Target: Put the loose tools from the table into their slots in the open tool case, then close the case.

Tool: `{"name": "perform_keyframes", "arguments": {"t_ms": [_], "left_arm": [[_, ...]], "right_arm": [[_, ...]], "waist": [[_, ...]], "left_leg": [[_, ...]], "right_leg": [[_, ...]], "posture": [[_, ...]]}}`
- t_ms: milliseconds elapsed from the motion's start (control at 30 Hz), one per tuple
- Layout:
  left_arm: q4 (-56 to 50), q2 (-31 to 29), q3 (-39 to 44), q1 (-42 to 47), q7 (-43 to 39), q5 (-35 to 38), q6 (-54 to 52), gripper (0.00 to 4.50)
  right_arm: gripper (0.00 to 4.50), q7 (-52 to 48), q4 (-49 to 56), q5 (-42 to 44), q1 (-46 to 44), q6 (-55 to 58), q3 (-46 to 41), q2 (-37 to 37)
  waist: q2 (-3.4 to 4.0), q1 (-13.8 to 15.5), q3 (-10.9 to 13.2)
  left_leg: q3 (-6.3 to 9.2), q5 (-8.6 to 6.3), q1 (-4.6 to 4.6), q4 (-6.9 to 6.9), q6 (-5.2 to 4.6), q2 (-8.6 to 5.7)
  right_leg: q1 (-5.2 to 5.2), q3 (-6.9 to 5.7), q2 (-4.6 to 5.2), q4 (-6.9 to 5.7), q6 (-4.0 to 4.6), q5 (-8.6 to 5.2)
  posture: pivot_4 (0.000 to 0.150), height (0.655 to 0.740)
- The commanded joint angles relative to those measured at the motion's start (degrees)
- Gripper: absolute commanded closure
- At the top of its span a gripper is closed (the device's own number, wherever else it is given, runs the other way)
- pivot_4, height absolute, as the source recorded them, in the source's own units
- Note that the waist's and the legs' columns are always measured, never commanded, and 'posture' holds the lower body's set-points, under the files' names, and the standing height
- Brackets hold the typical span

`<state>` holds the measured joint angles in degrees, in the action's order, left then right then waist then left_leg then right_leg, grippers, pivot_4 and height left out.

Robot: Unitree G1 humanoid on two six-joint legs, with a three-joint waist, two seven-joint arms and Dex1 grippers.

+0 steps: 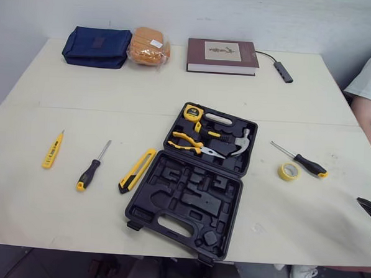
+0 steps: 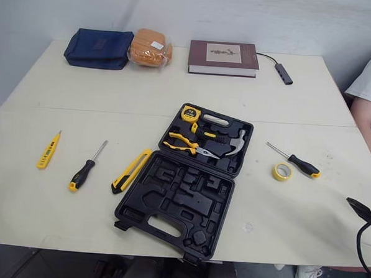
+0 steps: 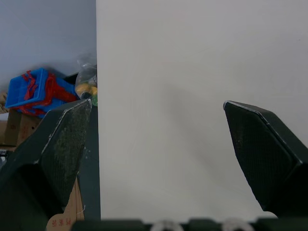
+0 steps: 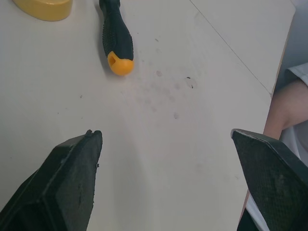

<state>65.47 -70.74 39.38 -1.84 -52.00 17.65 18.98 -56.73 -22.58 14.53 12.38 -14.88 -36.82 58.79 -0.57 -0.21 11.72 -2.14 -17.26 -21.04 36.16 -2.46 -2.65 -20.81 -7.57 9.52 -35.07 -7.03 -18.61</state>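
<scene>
From the head camera you see the open tool case [image 1: 189,195] in the middle of the table [image 1: 82,96]. Its far half holds a tape measure [image 1: 193,112], pliers [image 1: 191,142] and a hammer [image 1: 241,142]; the slots in its near half are bare. A utility knife [image 1: 137,170] lies just beside the case's left edge, and farther left lie a screwdriver [image 1: 92,168] and a yellow tester pen [image 1: 52,151]. Right of the case, a second screwdriver [image 1: 302,161] and a yellow tape roll [image 1: 289,172] sit close together. In the left wrist view your left gripper [image 3: 157,103] hangs over the table's edge with its fingers spread wide, holding nothing. In the right wrist view your right gripper [image 4: 164,132] is likewise spread wide and empty above the tabletop, with the second screwdriver's handle and the tape roll lying beyond its fingertips, apart from them.
</scene>
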Motion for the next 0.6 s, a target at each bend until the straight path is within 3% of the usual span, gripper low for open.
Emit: {"name": "perform_keyframes", "arguments": {"t_ms": [33,200,300,467,600], "left_arm": [[-2.44,0.18,-0.24,1.38,-1.64,1.24,-0.85,0.05],[-9.51,2.37,-1.29,6.13,-6.94,3.75,-6.08,0.05],[-16.10,3.84,-2.68,7.62,-8.97,4.90,-9.99,0.05],[-38.05,8.75,-7.24,6.88,-11.04,8.72,-21.75,0.05],[-56.45,12.99,-17.05,11.67,-7.70,8.31,-29.04,0.05]], "right_arm": [[0.00,0.47,1.10,0.97,-0.61,0.15,-1.08,0.08],[0.00,0.46,6.73,3.97,-1.77,5.12,-0.35,-1.89],[0.00,-0.32,16.29,8.04,0.29,11.62,-0.03,-3.94],[0.00,-0.39,31.36,12.81,2.88,21.17,3.05,-6.12],[0.00,0.51,39.64,12.60,5.43,24.69,7.70,-8.51]], "waist": [[0.00,0.00,0.00],[0.00,0.15,0.00],[0.00,0.12,0.00],[0.01,0.17,0.00],[-0.05,0.88,-0.03]], "left_leg": [[0.00,0.00,0.00,0.00,0.00,0.00],[0.02,0.01,-0.02,0.09,0.01,0.07],[0.03,0.00,-0.07,0.08,0.03,0.11],[0.02,-0.03,-0.14,0.12,0.05,0.15],[0.07,-0.05,-0.12,0.25,0.03,0.16]], "right_leg": [[0.00,0.00,0.00,0.00,0.00,0.00],[0.02,0.13,0.00,-0.01,0.08,0.08],[-0.02,0.21,-0.07,-0.01,0.09,0.08],[0.03,0.22,-0.14,-0.10,0.07,0.09],[0.13,0.25,-0.15,-0.07,0.04,0.13]], "posture": [[0.150,0.7400],[0.150,0.7400],[0.150,0.7400],[0.150,0.7400],[0.150,0.7400]]}}
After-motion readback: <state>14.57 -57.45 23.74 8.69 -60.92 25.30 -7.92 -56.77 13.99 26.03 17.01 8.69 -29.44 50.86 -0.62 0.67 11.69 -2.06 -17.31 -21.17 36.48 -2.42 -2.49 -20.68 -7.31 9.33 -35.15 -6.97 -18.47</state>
